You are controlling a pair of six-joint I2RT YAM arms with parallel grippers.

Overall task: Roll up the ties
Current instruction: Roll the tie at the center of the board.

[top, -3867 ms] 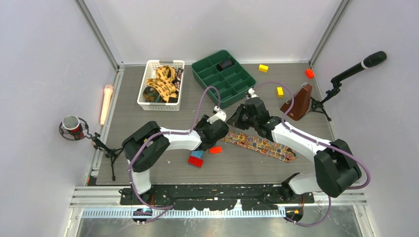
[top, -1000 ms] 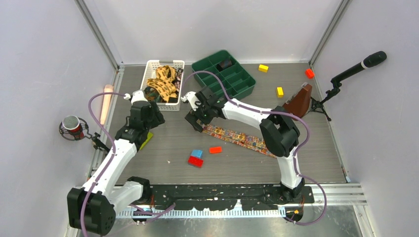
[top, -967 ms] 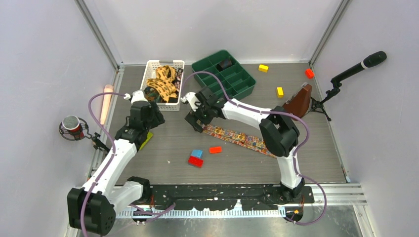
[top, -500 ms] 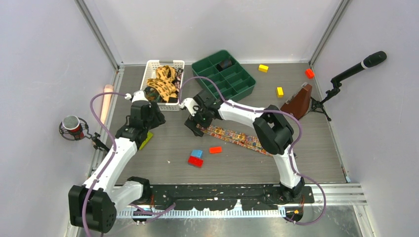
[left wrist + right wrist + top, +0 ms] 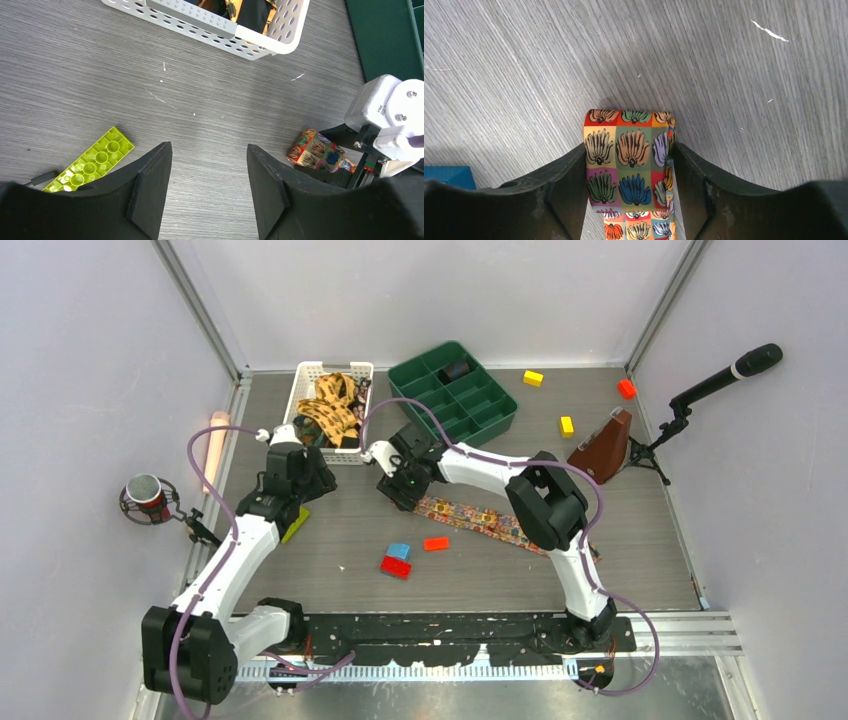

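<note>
The tie (image 5: 631, 195) lies flat across the middle of the table (image 5: 75, 75), running from near the centre toward the near right corner. Its far end is turned over into the first short fold of a roll. My right gripper (image 5: 629, 148) straddles that turned end with a finger against each side edge, so I am pinching the roll across its width. I judge I hold it this way so the coil winds square along the strip. The rest of the tie lies straight, which should let it feed in without twisting.

My left gripper (image 5: 209, 150) hangs spread over bare wood toward the left edge, gripping nothing. It is clear of the work but near enough to steady the roll. Just beyond it stands the white basket (image 5: 260, 42), with the other ties (image 5: 330, 408) heaped inside, waiting their turn. A lime-green plate (image 5: 92, 161) lies flat beside my left finger and has no part in this.
</note>
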